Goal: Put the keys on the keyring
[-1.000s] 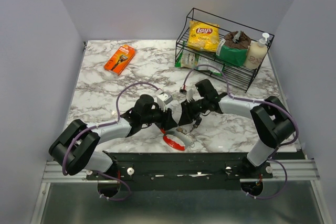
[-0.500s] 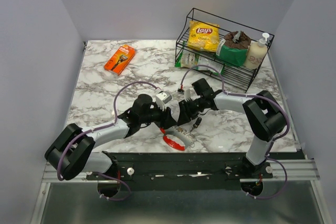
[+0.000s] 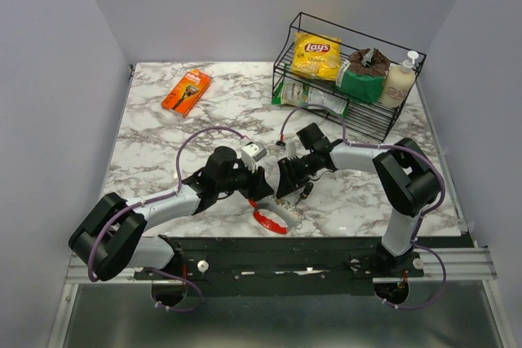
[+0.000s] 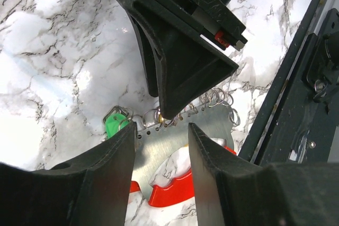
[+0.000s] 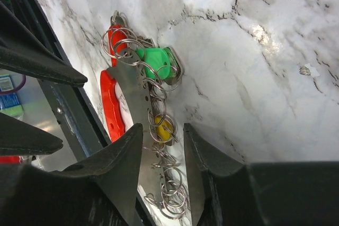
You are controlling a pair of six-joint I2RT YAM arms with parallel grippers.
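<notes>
The keyring (image 3: 282,211), a flat grey metal plate with a curved red side (image 3: 269,222), lies near the table's front edge. Small wire rings hang along its straight edge. A green key (image 5: 156,64) and a yellow key (image 5: 163,128) sit among those rings. My left gripper (image 4: 161,130) hovers open over the plate (image 4: 169,149), a finger on each side and the red side (image 4: 172,191) showing in the gap. My right gripper (image 5: 162,126) is open too, its fingers straddling the yellow key and the ring row. Its black fingers (image 4: 180,72) meet my left gripper head-on.
A black wire basket (image 3: 369,122) at the back right holds a yellow chips bag (image 3: 316,53), a green bag and a lotion bottle (image 3: 398,83). An orange package (image 3: 186,91) lies at the back left. The black mounting rail (image 3: 310,252) runs just in front of the keyring.
The right arm's elbow has swung a little to the left and its jaws have narrowed slightly around the ring row. The left arm shifted slightly early on. The keyring has stayed put.
</notes>
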